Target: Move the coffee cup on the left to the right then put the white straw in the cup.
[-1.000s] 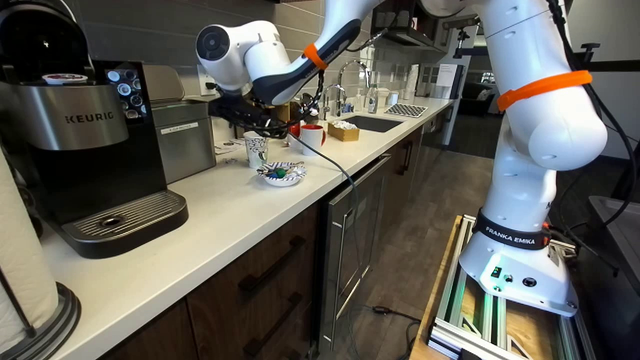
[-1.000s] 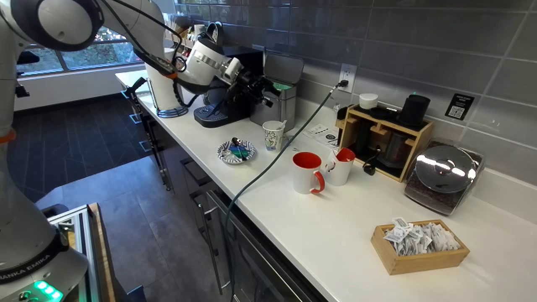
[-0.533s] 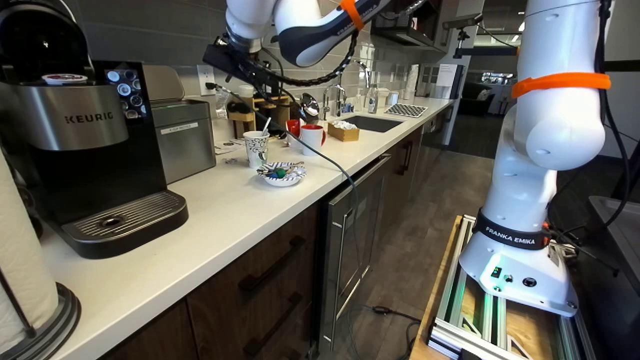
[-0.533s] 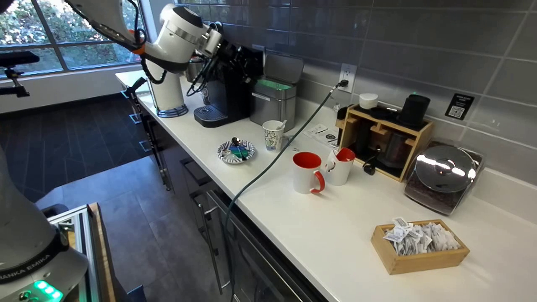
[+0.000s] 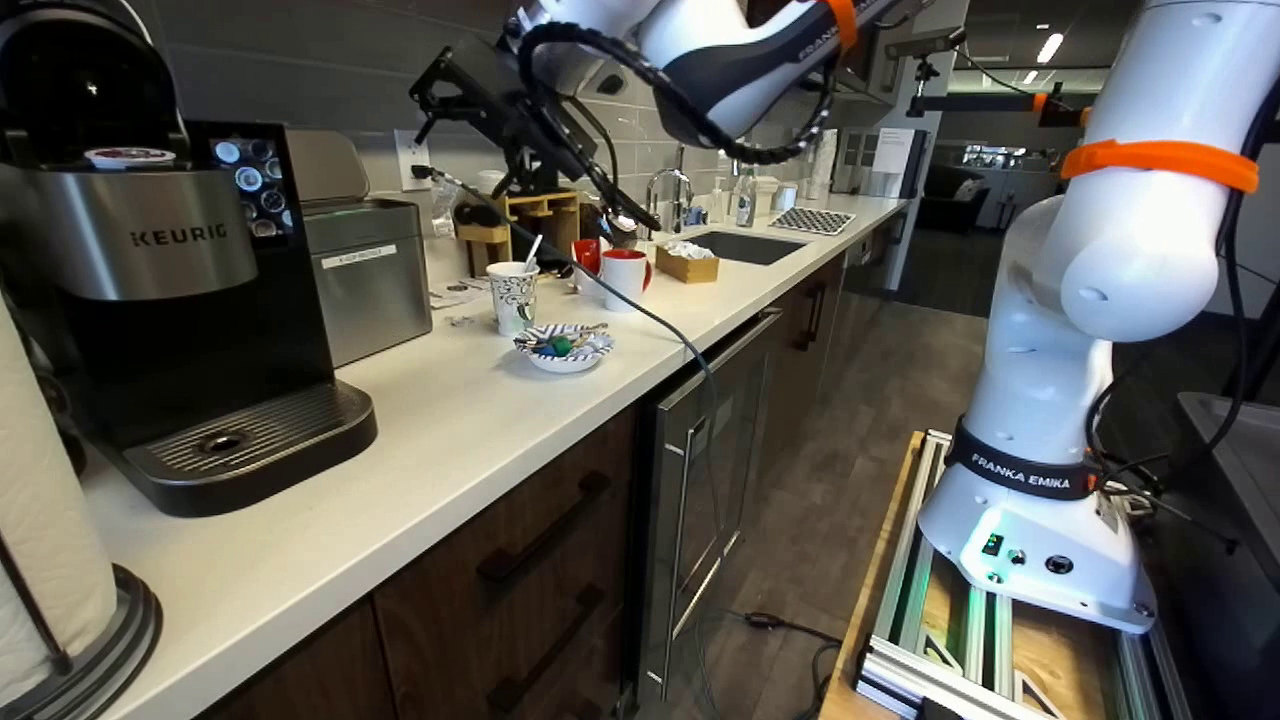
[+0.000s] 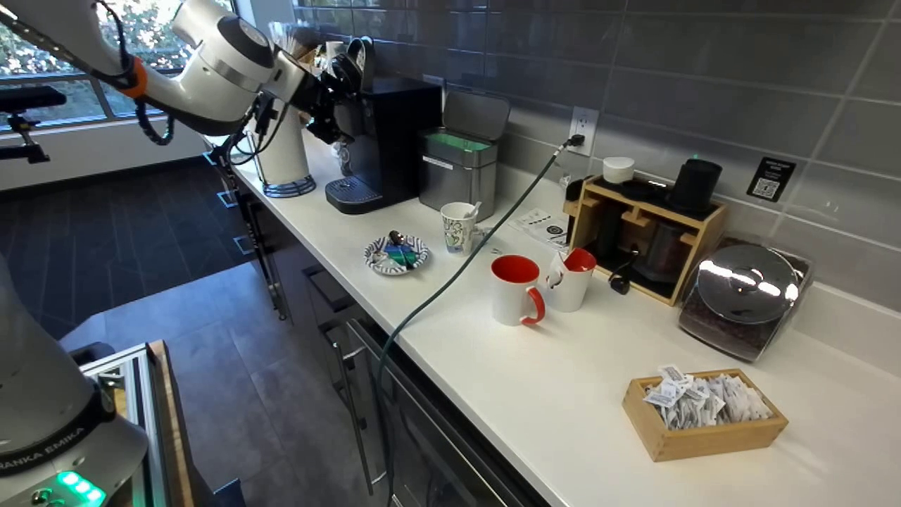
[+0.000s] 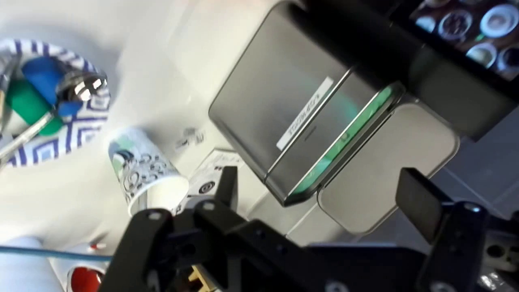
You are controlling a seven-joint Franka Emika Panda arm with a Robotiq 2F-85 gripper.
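Note:
The coffee cup (image 5: 513,302) is small, white and tapered with a printed side. It stands upright on the counter in both exterior views (image 6: 458,234). It also shows at the left of the wrist view (image 7: 144,170). The white straw (image 5: 533,252) stands in the cup and leans out over its rim; it shows in an exterior view (image 6: 476,209) and, partly, inside the cup in the wrist view (image 7: 142,201). My gripper (image 7: 317,190) is open, with nothing between its fingers. It is raised well above the counter, apart from the cup, near the black coffee machine (image 6: 398,148).
A blue-patterned dish (image 6: 378,266) with small items sits beside the cup. A metal bin (image 6: 457,176) with raised lid stands behind. A cable (image 6: 450,282) crosses the counter by red-white mugs (image 6: 508,299). A wooden rack (image 6: 693,232) and packet box (image 6: 704,443) stand farther along.
My gripper has risen and drawn back from above the cup, toward the coffee machine side in an exterior view. The cup, straw and dish have not moved.

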